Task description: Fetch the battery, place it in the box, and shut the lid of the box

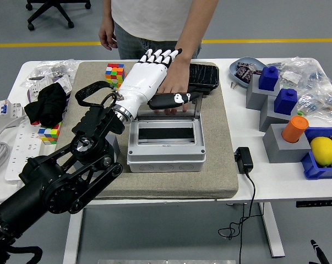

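- One robot arm shows, the left, reaching in from the lower left over the white bench (pixel 248 181); of the right, only a fingertip shows at the bottom right corner
- Its white left hand (pixel 152 77) is past the far rim of the grey box (pixel 166 154), fingers (pixel 157 55) stretched out straight and together, thumb (pixel 174 99) lying along the top edge of the lid; it grips nothing
- The box sits on a beige mat (pixel 210 181) near the middle of the bench, its lid (pixel 168 110) standing up at the far side, transparent and hinged there
- Inside the box a dark rectangular recess shows; whether a battery lies in it cannot be told
- A person (pixel 154 22) stands at the far side; one hand (pixel 174 88) reaches down to the lid's top edge, just beside the robot's thumb, the other hangs at the side
- Behind the lid lies a black case (pixel 204 77); left of it are yellow tape measures (pixel 130 91) and a colour cube (pixel 114 74)
- On the right stand grey blocks (pixel 278 143) with blue pieces, an orange cylinder (pixel 295 128), a lemon (pixel 323 150) in a blue tray, and a black charger (pixel 243 159) by the mat
- On the left are a white power strip (pixel 17 148) and a black cloth (pixel 44 104)
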`<state>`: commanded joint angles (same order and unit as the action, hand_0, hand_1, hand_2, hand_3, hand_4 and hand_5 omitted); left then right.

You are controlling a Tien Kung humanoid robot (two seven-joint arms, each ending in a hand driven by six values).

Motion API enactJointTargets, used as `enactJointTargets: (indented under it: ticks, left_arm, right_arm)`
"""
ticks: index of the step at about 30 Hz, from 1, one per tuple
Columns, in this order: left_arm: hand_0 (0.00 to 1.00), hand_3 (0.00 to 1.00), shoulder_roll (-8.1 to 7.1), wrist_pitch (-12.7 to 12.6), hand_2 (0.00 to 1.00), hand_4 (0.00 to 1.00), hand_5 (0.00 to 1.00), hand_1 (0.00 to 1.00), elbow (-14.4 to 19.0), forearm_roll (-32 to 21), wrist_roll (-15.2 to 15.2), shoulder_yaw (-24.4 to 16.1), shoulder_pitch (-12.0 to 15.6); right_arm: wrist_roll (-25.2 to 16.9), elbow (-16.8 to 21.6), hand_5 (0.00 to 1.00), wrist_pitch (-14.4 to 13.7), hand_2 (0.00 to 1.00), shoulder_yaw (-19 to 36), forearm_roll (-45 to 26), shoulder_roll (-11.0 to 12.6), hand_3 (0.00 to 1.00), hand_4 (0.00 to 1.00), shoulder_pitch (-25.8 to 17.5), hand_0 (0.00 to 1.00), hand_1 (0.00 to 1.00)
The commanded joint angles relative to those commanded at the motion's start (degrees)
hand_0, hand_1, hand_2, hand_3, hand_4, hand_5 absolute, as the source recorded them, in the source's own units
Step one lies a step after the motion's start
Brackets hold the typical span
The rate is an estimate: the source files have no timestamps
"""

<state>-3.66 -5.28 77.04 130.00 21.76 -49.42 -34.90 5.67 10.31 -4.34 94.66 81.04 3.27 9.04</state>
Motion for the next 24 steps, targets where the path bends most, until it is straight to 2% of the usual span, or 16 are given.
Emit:
enactJointTargets:
  ticks: [4,5,7,10,11,16,17,22,23,24]
  left_arm:
    - [0.998,0.987,-1.00,9.25,0.998,0.998,0.998,0.998,3.20,0.00,9.31,-0.29,-1.04]
    - [0.998,0.841,-1.29,11.38,0.894,0.998,0.998,0.974,4.06,0.00,11.45,-0.17,-1.18]
    - [0.998,0.841,-1.74,14.36,0.894,0.998,0.998,0.974,5.73,0.00,14.41,0.18,-1.26]
    - [0.998,0.841,-1.84,16.61,0.894,0.998,0.998,0.974,7.37,-0.60,15.22,0.56,-1.29]
    - [0.854,0.774,-1.79,17.27,0.766,0.998,0.998,0.779,7.57,-0.64,15.22,0.67,-1.27]
    - [0.854,0.774,-1.59,18.94,0.766,0.998,0.998,0.779,8.42,-4.26,15.22,1.08,-1.00]
    - [0.708,0.721,-1.59,19.00,0.680,0.998,0.998,0.679,8.57,-4.93,15.22,1.19,-0.97]
    - [0.708,0.721,-1.33,18.14,0.680,0.998,0.998,0.679,8.62,-6.89,15.22,1.48,-0.87]
    - [0.647,0.676,-1.29,18.19,0.664,0.998,0.998,0.632,8.59,-6.99,15.22,1.41,-0.82]
    - [0.647,0.676,-1.31,18.20,0.664,0.998,0.998,0.632,8.67,-7.03,15.22,1.45,-0.78]
  right_arm:
    - [-0.06,0.00,0.998,-0.03,0.686,0.03,0.04,0.10,0.759,0.998,0.10,0.786,0.690]
    - [-0.11,0.00,0.998,-0.02,0.686,-0.08,-0.07,0.12,0.759,0.998,0.11,0.787,0.690]
    - [-0.08,0.00,0.998,-0.03,0.686,0.03,0.04,0.11,0.759,0.998,0.10,0.787,0.690]
    - [-0.05,0.00,0.998,0.00,0.686,0.11,0.20,0.07,0.759,0.998,-0.04,0.787,0.690]
    - [-0.03,0.00,0.998,0.00,0.686,0.14,0.24,0.07,0.759,0.998,-0.05,0.787,0.690]
    - [-0.07,0.00,0.998,-0.04,0.686,0.03,0.09,0.21,0.759,0.998,0.09,0.787,0.690]
    - [-0.09,0.00,0.998,-0.05,0.686,0.02,0.06,0.23,0.759,0.998,0.12,0.786,0.690]
    - [-0.05,0.00,0.998,-0.03,0.686,0.31,0.24,0.28,0.759,0.998,0.09,0.786,0.690]
    - [-0.06,0.00,0.998,-0.02,0.686,0.26,0.17,0.28,0.759,0.998,0.08,0.786,0.690]
    - [-0.05,0.00,0.998,-0.03,0.686,0.28,0.17,0.27,0.759,0.998,0.07,0.786,0.690]
